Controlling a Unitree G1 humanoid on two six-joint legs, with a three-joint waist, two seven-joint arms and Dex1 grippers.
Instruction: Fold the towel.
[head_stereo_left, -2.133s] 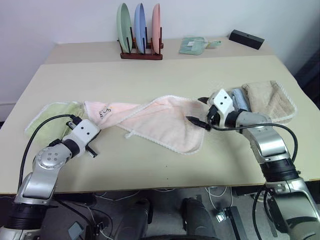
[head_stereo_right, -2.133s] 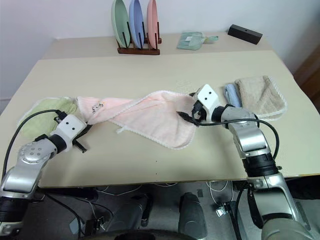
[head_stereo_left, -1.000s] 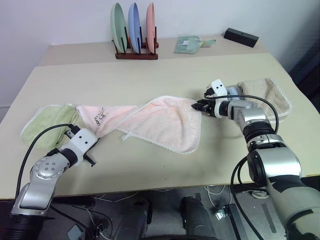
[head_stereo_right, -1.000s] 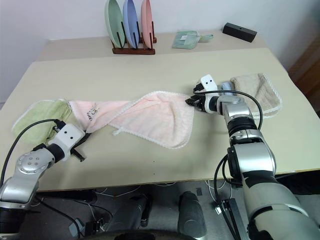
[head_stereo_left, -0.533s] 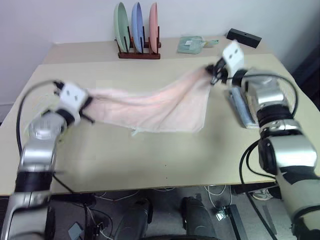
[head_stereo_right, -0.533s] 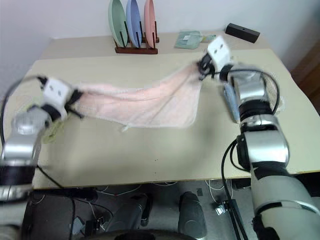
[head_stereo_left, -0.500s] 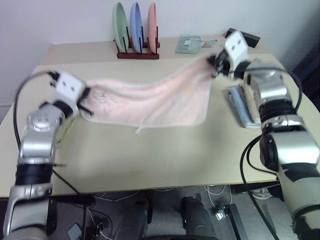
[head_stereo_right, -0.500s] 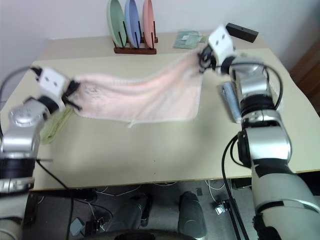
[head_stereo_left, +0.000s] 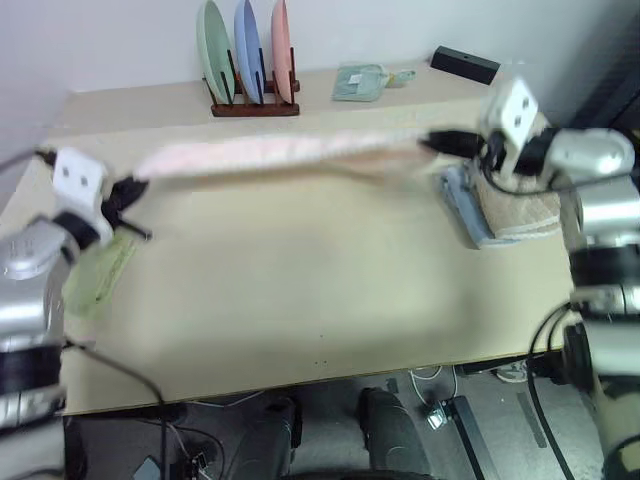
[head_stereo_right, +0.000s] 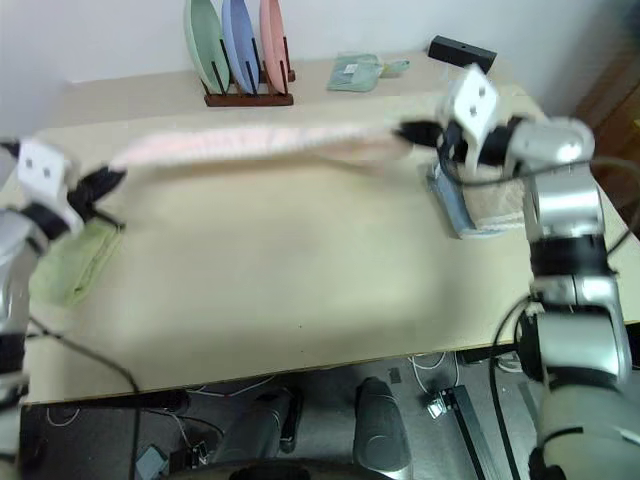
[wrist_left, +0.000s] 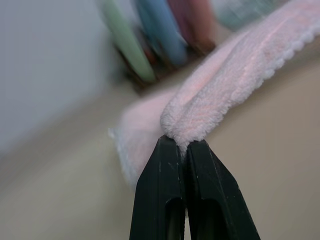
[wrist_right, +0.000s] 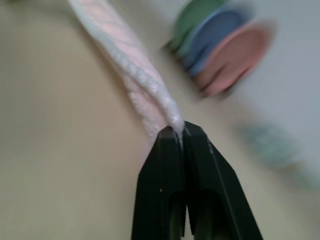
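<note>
I had the towel (head_stereo_left: 270, 153) stretched between my two grippers, lifted off the table (head_stereo_left: 300, 290) and hanging as a long pink band in front of the plate rack (head_stereo_left: 252, 108). To do this step well, I judged that both ends needed to ride at the same height, with even tension, so the cloth would open flat rather than stay bunched; too hard a pull could have dragged a corner out of a pinch. I would also have laid it down on the bare middle of the table, away from the green towel (head_stereo_left: 92, 278) on my left and the beige and blue stack (head_stereo_left: 505, 212) on my right.

My left gripper (wrist_left: 182, 146) was clamped tight on one end of the towel, the black fingers (wrist_left: 162, 185) pressed together with terry bulging just above them. My right gripper (wrist_right: 178, 131) was pinched likewise on the other end, a thin edge of cloth caught between its tips.

My left arm reached out wide over the left edge of the table, gripper roughly level. My right arm was raised above the stack, gripper pointing inward toward my left.
</note>
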